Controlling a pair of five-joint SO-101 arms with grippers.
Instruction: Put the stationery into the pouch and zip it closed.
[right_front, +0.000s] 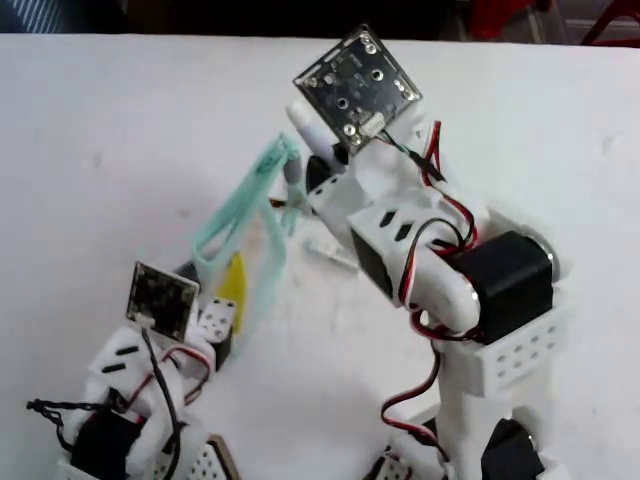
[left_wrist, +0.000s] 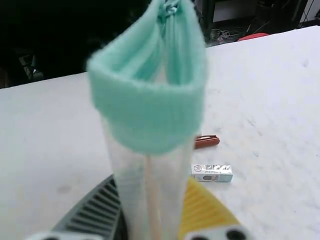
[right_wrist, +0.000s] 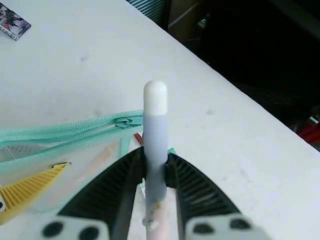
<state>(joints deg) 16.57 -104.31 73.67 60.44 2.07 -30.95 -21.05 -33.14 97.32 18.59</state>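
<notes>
Your pouch (right_front: 240, 230) stands on edge near the middle of the desk (right_front: 120, 130), clear-walled with a mint zip band along its upper rim. Your left hand (right_front: 232, 295) is clamped on its near end, with the yellow finger (right_wrist: 30, 192) on one side of the clear wall and the dark ribbed one on the other.

Your right hand (right_wrist: 155, 170) is closed tight on a white-capped pen (right_wrist: 155, 125), cap pointing away from the wrist. It holds the pen at the pouch's far end, just beside the zip pull.

For room, white desk runs from the pouch out to the far edge, with dark space beyond it. The right arm's body stands close on the pouch's other side.

The left wrist view gives you what the overhead one cannot — the pouch's mouth gapes, its mint band spread into a loop. That view also shows a brown pen (left_wrist: 206, 141) and a small box (left_wrist: 211, 173) lying on the desk past the pouch, near each other but apart. From above they sit between the pouch and the right arm.

The right wrist view alone catches a card (right_wrist: 11, 25) lying flat, well apart from everything else.

Inside the pouch, a pale slender thing shows through the clear wall — you cannot tell what it is.
</notes>
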